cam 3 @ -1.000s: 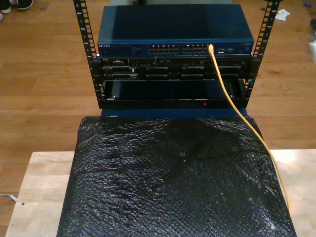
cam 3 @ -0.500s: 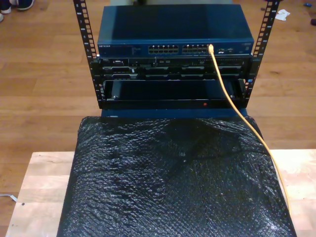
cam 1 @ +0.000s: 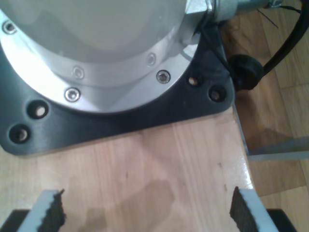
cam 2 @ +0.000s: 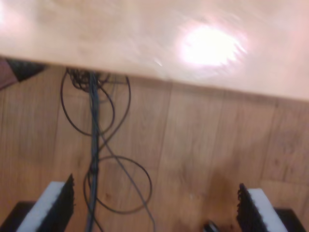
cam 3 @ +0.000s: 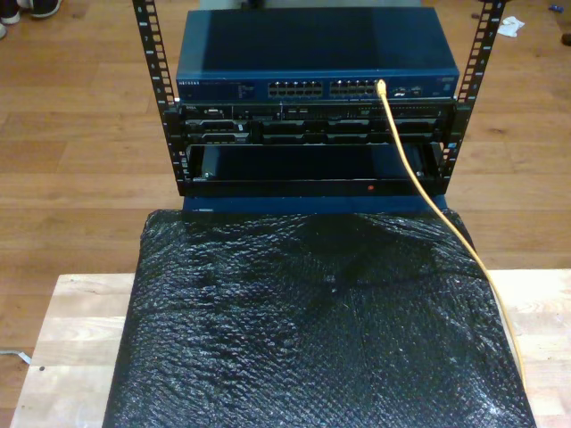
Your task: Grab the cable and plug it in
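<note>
The yellow cable point(cam 3: 419, 183) already sits with its tip in a port on the blue network switch point(cam 3: 317, 53), near the upper right of the exterior view. From there it drops in front of the rack point(cam 3: 312, 147), runs along the right edge of the black padded sheet point(cam 3: 312, 330) and leaves at the lower right of the frame. Judging from that, the plugging-in looks done, and the slack in the cable suggests nothing is pulling on it.

My first gripper point(cam 1: 147, 210) hangs over the pale wooden tabletop point(cam 1: 169, 159) with its jaws spread wide and nothing between them; a black mounting plate point(cam 1: 120, 113) with a silver round arm base point(cam 1: 91, 43) bolted to it lies just beyond. My second gripper point(cam 2: 154, 205) is likewise spread and empty, looking past the table edge point(cam 2: 145, 48) at the wooden floor point(cam 2: 203, 145), where thin dark wires point(cam 2: 96, 145) loop loosely. Both are well away from the rack, probably so as not to disturb the seated plug.

Against the exterior view half a second ago and a second ago, I see no change: the cable follows the same line and stays in the same port.
</note>
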